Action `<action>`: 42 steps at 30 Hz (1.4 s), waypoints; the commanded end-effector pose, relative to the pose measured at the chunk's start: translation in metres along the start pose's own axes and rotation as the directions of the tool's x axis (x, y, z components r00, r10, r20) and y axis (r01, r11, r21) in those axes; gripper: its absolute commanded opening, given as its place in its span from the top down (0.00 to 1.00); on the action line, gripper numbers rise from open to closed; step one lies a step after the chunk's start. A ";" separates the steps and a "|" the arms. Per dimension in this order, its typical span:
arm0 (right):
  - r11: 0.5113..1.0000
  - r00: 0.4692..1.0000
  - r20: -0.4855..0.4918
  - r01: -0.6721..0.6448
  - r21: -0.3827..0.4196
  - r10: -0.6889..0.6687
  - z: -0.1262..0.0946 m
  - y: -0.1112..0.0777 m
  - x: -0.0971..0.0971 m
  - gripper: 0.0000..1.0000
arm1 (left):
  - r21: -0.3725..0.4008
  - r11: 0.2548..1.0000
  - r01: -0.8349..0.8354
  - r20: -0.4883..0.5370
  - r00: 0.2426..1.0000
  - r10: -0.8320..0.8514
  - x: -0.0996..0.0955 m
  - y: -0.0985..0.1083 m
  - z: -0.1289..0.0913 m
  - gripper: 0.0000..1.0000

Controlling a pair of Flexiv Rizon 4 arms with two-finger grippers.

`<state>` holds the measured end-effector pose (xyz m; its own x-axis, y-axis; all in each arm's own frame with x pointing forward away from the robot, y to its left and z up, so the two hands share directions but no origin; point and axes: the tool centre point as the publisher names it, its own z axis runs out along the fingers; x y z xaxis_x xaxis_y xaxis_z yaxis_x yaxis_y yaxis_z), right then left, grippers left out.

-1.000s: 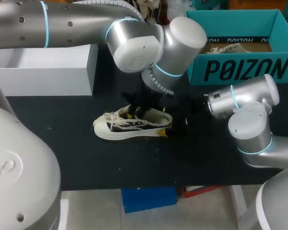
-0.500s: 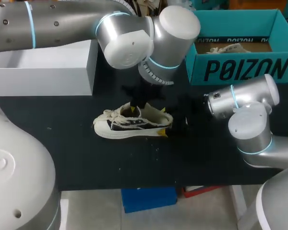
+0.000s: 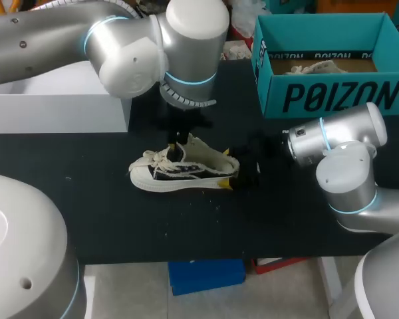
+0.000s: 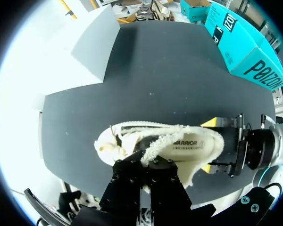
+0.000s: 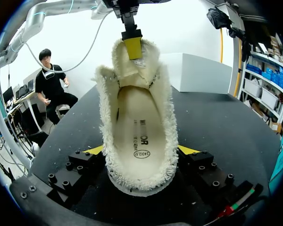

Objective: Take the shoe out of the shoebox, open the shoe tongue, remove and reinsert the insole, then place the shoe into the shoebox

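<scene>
shoe (image 3: 184, 169) light, soft, fleecy-edged, clamped at heel (image 5: 134, 184) by right gripper (image 5: 141, 150); tongue (image 5: 131, 70) pinched by left gripper (image 4: 147, 164); insole (image 5: 137, 134) best lifted at heel edge.

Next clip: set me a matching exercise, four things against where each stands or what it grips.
Things:
1. left hand
2. right hand
3. shoebox
4. white box

Place or state:
a. at the far left of the table
b. shut on the heel of the shoe
c. shut on the shoe tongue
d. at the table's far right

Pairs: 1-c, 2-b, 3-d, 4-a
</scene>
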<state>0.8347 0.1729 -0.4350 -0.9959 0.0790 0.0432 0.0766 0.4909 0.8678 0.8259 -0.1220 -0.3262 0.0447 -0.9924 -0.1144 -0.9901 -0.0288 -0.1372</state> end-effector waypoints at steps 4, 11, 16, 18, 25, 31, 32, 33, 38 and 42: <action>1.000 1.000 0.002 0.000 0.001 0.000 0.003 -0.001 0.000 1.00 | 0.029 0.999 0.021 -0.197 0.980 -0.014 -0.019 0.003 0.002 1.00; 1.000 1.000 0.002 0.000 0.001 0.000 0.003 -0.001 0.000 1.00 | 0.056 0.998 0.033 -0.285 0.958 -0.015 -0.030 0.003 -0.001 1.00; 1.000 1.000 0.002 0.000 0.001 0.000 0.003 -0.001 0.000 1.00 | 0.035 0.999 0.031 -0.321 0.947 -0.018 -0.037 0.008 0.009 1.00; 1.000 1.000 0.002 0.000 0.001 0.000 0.003 -0.001 0.000 1.00 | 0.027 0.999 0.030 -0.328 0.944 -0.020 -0.039 0.011 0.014 1.00; 1.000 1.000 0.002 0.000 0.001 0.000 0.003 -0.001 0.000 1.00 | 0.016 0.998 0.054 -0.330 0.943 -0.046 -0.047 0.011 0.027 1.00; 1.000 1.000 0.002 0.000 0.001 0.000 0.003 -0.001 0.000 1.00 | 0.013 0.998 0.056 -0.326 0.944 -0.049 -0.051 0.012 0.032 1.00; 1.000 1.000 0.002 0.000 0.001 0.000 0.003 -0.001 0.000 1.00 | 0.011 0.998 0.057 -0.325 0.944 -0.050 -0.052 0.013 0.033 1.00; 1.000 1.000 0.002 0.000 0.001 0.000 0.003 -0.001 0.000 1.00 | 0.011 0.998 0.057 -0.323 0.945 -0.051 -0.053 0.013 0.034 1.00; 1.000 1.000 0.002 0.000 0.001 0.000 0.003 -0.001 0.000 1.00 | -0.001 0.999 0.051 -0.300 0.953 -0.049 -0.055 0.015 0.041 1.00; 1.000 1.000 0.002 0.000 0.001 0.000 0.003 -0.001 0.000 1.00 | -0.007 0.999 0.053 -0.280 0.958 -0.053 -0.057 0.015 0.044 0.91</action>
<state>0.8348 0.1743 -0.4347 -0.9960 0.0786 0.0423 0.0756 0.4903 0.8682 0.8130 -0.0617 -0.3610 0.0572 -0.9829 0.1753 -0.9871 -0.0820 -0.1374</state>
